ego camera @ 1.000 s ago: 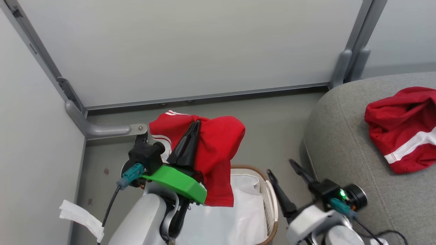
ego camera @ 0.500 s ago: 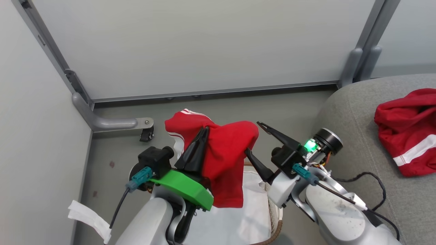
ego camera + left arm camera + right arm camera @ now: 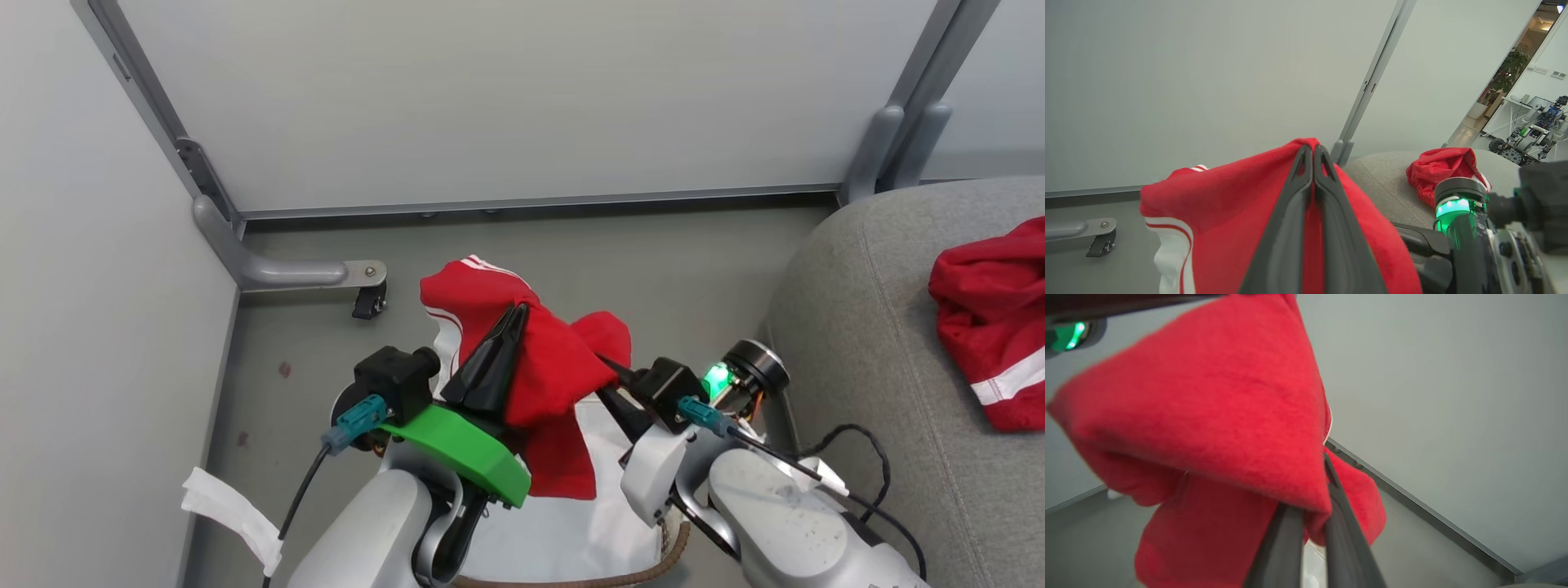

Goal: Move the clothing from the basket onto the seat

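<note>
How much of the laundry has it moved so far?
One red garment already lies on the seat. A second garment hangs over the basket, pinched by left hand and right hand. It has yet to reach the seat. The basket's visible inside is white liner.

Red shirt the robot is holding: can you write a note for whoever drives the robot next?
Left gripper: fingers shut on the bright red soft garment with white stripes, held up above the oval basket with brown woven rim.
Right gripper: fingers shut on the same garment's right side.
Done: a second red garment with a white stripe lies on the large grey woven-fabric seat, to the robot's right.
To do: carry the held garment right, onto the seat, and release. Check the basket for more; its white liner shows.
</note>
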`<state>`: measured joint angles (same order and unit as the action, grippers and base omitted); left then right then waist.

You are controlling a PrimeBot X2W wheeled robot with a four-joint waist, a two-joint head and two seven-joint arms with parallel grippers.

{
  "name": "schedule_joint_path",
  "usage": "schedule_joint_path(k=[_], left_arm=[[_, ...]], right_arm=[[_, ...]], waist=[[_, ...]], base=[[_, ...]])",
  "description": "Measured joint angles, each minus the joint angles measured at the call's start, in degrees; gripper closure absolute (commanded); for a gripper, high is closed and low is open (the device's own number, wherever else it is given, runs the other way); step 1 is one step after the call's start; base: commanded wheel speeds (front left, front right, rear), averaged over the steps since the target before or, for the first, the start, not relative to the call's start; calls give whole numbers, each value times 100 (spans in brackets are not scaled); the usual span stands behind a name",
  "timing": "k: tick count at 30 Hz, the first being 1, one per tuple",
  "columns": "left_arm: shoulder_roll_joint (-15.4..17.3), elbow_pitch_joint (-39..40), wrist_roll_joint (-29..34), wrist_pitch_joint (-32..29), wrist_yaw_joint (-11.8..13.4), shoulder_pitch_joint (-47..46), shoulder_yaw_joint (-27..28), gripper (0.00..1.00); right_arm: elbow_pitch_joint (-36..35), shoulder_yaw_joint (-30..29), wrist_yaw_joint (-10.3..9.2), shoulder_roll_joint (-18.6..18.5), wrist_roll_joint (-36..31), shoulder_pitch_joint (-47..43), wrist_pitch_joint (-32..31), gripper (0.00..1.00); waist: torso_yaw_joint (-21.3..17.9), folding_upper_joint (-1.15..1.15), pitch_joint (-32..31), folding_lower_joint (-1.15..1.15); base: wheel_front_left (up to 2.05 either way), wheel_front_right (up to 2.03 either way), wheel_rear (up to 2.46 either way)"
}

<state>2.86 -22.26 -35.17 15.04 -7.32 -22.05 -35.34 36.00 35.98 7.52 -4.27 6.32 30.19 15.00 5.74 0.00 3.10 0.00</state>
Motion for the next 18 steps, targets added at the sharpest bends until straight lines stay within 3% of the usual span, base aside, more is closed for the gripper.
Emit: schedule_joint_path(k=[9,18], left_arm=[[-1,-4,-5,-10,0,-6,21,100],[-3,-11,3,-26,-7,1,45,100]], right_arm=[[-55,-103,1,133,802,-403,18,100],[-201,-197,1,168,1094,-638,24,100]], waist=[[9,0,91,0],[-52,0,88,0]], base=[[0,0,0],[0,0,0]])
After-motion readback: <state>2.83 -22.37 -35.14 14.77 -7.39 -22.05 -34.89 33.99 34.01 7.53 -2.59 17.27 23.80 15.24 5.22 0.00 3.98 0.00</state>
